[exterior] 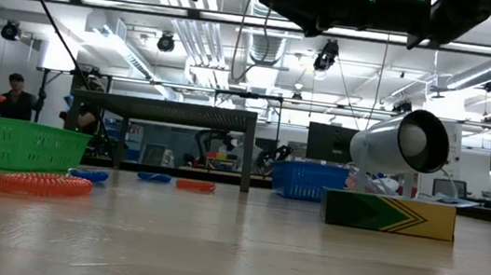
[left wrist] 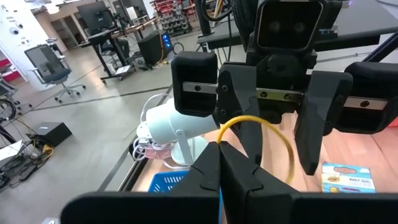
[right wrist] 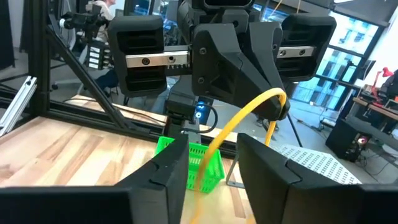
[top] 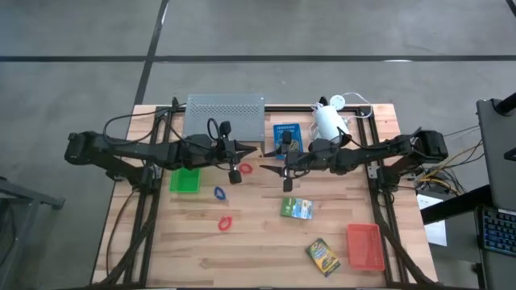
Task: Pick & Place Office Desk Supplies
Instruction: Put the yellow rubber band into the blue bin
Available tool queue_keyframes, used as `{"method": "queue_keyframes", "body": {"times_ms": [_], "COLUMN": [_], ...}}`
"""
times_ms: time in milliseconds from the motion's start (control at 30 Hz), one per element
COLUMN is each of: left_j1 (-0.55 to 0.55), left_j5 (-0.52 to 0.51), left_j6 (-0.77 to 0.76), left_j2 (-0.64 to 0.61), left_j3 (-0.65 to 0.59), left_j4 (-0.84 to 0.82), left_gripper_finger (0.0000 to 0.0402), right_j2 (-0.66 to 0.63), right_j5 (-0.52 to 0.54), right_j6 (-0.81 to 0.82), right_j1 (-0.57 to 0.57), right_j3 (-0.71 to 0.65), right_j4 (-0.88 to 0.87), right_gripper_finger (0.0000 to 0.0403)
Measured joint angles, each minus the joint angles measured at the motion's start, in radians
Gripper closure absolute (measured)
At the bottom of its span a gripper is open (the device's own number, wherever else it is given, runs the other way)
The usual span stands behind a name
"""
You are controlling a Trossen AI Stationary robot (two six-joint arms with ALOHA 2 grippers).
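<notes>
A thin yellow rubber band (left wrist: 287, 149) hangs in the air above the table's middle, between my two grippers, which face each other. My left gripper (left wrist: 221, 163) is shut on it and shows in the high view (top: 251, 155). My right gripper (right wrist: 214, 163), also in the high view (top: 269, 168), is open. Its fingers (left wrist: 316, 124) stand on either side of the band's loop; I cannot tell whether they touch it. Red loops (top: 225, 223) and a blue loop (top: 219, 193) lie flat on the wood. My left gripper pinches one end of the band's loop (left wrist: 221, 130) between its two shut fingertips. The fingers come about level from the table's left. The rest of the loop arches out beyond the fingertips toward my right gripper, clear of the table.
Green tray (top: 185, 180) at left, blue tray (top: 285, 133) at the far middle, red-orange tray (top: 364, 246) near right. Two card boxes (top: 296, 209) (top: 322, 256) lie on the wood. A grey perforated shelf (top: 225, 117) and a white lamp (top: 328, 121) stand at the far edge.
</notes>
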Motion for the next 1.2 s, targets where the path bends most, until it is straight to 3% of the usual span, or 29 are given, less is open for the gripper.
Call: {"method": "queue_keyframes", "body": {"times_ms": [667, 1200], "left_j1": [0.0, 0.0], "left_j5": [0.0, 0.0], "left_j6": [0.0, 0.0], "left_j2": [0.0, 0.0], "left_j3": [0.0, 0.0], "left_j4": [0.0, 0.0], "left_gripper_finger": [0.0401, 0.0395], "right_j2": [0.0, 0.0], "right_j5": [0.028, 0.027], "right_j6": [-0.034, -0.038], "right_j1": [-0.001, 0.0], "right_j3": [-0.001, -0.001], "right_j4": [0.0, 0.0], "right_gripper_finger": [0.039, 0.0394]}}
